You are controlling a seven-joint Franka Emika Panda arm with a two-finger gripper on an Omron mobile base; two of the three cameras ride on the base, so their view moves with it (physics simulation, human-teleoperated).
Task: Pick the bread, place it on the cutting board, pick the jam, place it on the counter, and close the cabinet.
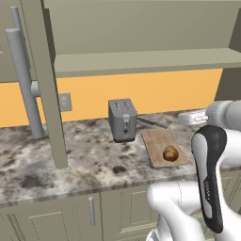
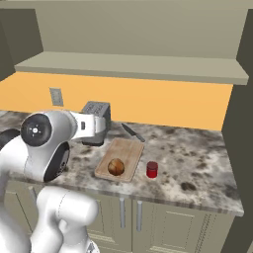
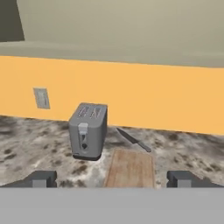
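The bread (image 1: 170, 153) (image 2: 116, 166), a glossy brown lump, lies on the near end of the wooden cutting board (image 1: 159, 137) (image 2: 127, 150) (image 3: 130, 168). The red jam (image 2: 152, 169) jar stands upright on the marbled counter (image 1: 84, 160) (image 2: 197, 163), just right of the board. The cabinet (image 1: 141, 61) (image 2: 133, 66) above has its door (image 1: 47, 84) swung open. My gripper (image 3: 112, 179) is open and holds nothing. It hangs above the board's near end and faces the wall, its fingertips (image 3: 41, 178) wide apart.
A grey toaster (image 1: 122, 120) (image 2: 96, 116) (image 3: 89, 130) stands left of the board. A knife (image 1: 151, 123) (image 2: 133, 132) (image 3: 133, 140) lies behind the board near the orange wall. The open door's long bar handle (image 1: 21, 80) juts over the counter's left part. A wall socket (image 3: 41, 98) is beside the toaster.
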